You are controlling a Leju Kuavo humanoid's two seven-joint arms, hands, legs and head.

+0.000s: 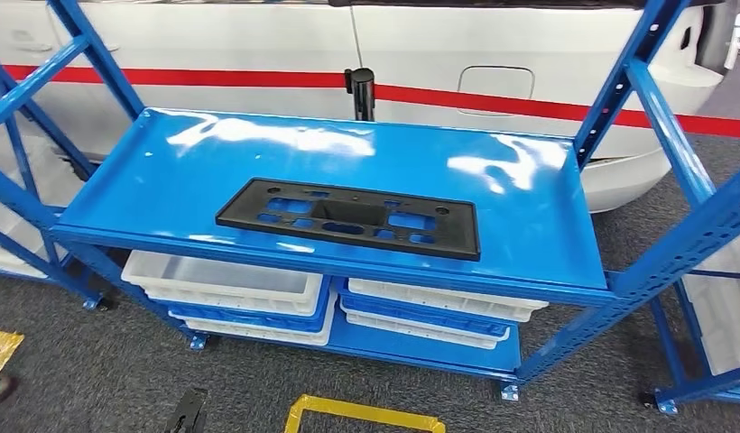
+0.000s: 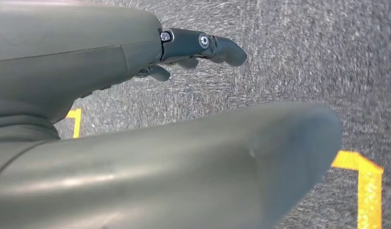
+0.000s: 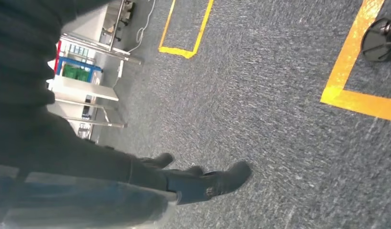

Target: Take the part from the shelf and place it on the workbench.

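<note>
We face a white car (image 1: 258, 54) with a red barrier belt stretched in front of it, filling the background of the head view; in front of it stands a blue shelf (image 1: 565, 225), steel uprights to either side, glossy top tier catching glare; a black post (image 1: 360, 93) rises just behind the shelf's far edge.

Floor (image 1: 96, 370) is grey carpet, marked with yellow tape (image 1: 362, 415) in angular outlines; we see the same tape in both wrist views.

Lower tier of the shelf carries stacked trays (image 1: 231, 293), white and blue alternating, two stacks side by side; the right stack (image 1: 430, 311) sits just beside the left.

The part (image 1: 348, 216) is a long black plastic panel with several cut-outs and small holes; it lies flat on the top tier, near the front edge, roughly centred, its long side running along the shelf; nothing touches it.

Left robot hand (image 2: 203, 52) hangs over the carpet; grey thumb large and close to the lens, dark fingers (image 2: 222, 47) extended and apart from the thumb; it holds nothing, spread wide.

Right robot hand (image 3: 193, 181) likewise hangs above the carpet; dark fingers (image 3: 231, 176) stretched out and loosely apart, nothing in them; wide as well.

In the right wrist view we note pale furniture (image 3: 84, 86) with metal legs in the distance, and a dark round base (image 3: 382, 40) near a taped corner.
</note>
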